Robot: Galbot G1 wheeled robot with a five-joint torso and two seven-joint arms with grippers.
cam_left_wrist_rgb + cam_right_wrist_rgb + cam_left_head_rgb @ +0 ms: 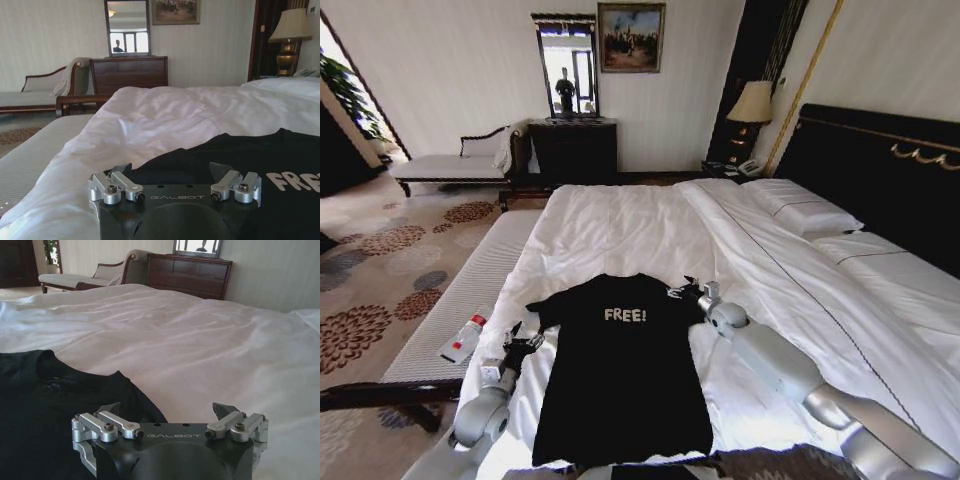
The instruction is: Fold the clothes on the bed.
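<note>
While the shirt [620, 370] lies flat and face-up on the bed [650, 225], near its foot, I have one pincer parked at each sleeve. The shirt's long axis runs from the hem nearest me up toward the collar and the dresser beyond. My left pincer [525, 342] sits just beside the shirt's left sleeve, jaws spread apart and holding nothing; from its wrist camera the sleeve edge lies right between and ahead of the fingertips [121, 169]. My right pincer [686, 291] sits at the right shoulder, also released and empty, with the sleeve corner under its one finger and bare duvet under the other. Each arm is equally near its own sleeve, so I judge the coming grasp turns on each pincer closing inward toward the shirt's midline.

The hem is in sight just above the lower edge of the head view, and it lies flat. Whether either fingertip touches fabric yet is hard to make out. A small bottle [473, 326] lies on the bench [450, 300] left of the shirt.
</note>
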